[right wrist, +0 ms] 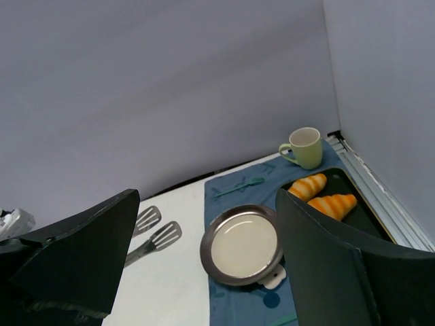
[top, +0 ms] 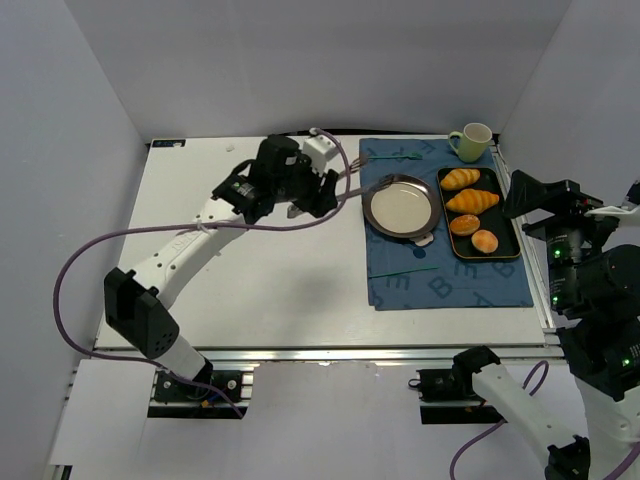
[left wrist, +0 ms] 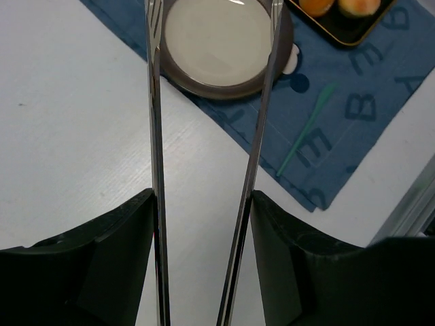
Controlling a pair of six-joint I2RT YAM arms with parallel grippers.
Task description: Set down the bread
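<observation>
The bread (top: 464,224), a small golden-orange bun, lies in the black tray (top: 512,232) next to a paler bun (top: 485,240); its edge shows at the top of the left wrist view (left wrist: 317,5). It is hidden in the right wrist view. My left gripper (top: 318,192) (left wrist: 204,261) holds metal tongs (left wrist: 155,136), whose spread arms reach to the empty round plate (top: 402,205) (left wrist: 217,41) (right wrist: 243,246). The tongs hold nothing. My right gripper (top: 532,195) (right wrist: 204,265) is open and empty, raised beside the tray's right edge.
Two croissants (top: 470,190) (right wrist: 319,195) lie in the far half of the tray. A green mug (top: 472,141) (right wrist: 302,147) stands at the back right. A blue placemat (top: 450,285) carries two teal utensils (top: 395,155) (left wrist: 306,136). White walls enclose the table.
</observation>
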